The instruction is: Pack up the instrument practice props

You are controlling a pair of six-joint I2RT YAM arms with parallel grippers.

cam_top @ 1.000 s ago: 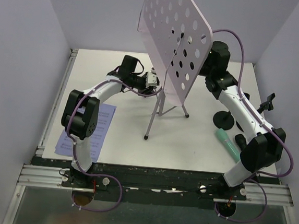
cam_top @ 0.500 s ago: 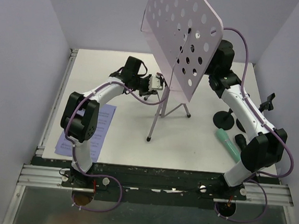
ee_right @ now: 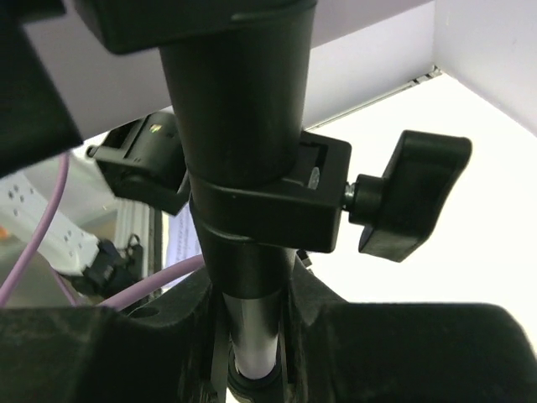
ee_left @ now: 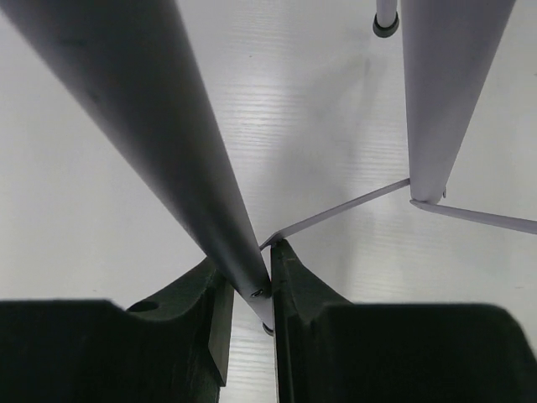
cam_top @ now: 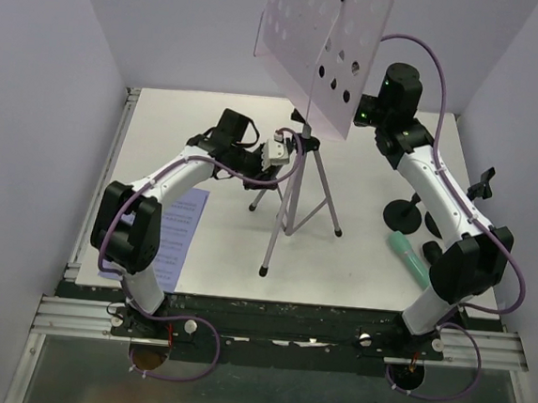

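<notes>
Silver tripod (cam_top: 294, 180): you find it standing upright near the middle of the desk (cam_top: 357, 275), legs spread.
Perforated panel (cam_top: 307, 35): at the top of the tripod, raised high over the far part of the desk. It is tilted, and it blocks your top view of the right arm's tip.
Left hand (ee_left: 252, 267): reached in low at the tripod from the left. In the wrist view you see its two fingers (ee_left: 210, 302) closed to a narrow gap, pinching one silver leg tube between them.
Right hand (ee_right: 253, 290): up high behind the panel. Its fingers are drawn in around the silver centre tube, gripping it just below the clamp collar (ee_right: 260, 210).
Knob (ee_right: 411, 193): black, sticking out sideways from the clamp collar, to the right in the right wrist view.
Sheet-music pages (cam_top: 167, 240): lying flat at the near left of the desk, partly covered by the left arm.
Mint-green microphone (cam_top: 407, 256): lying on the right of the desk, just beside the right arm and well apart from the tripod's feet.
Round-based pole (cam_top: 403, 213): standing on the right of the desk, just beyond the microphone. You cannot see its upper part, which the right arm hides.
</notes>
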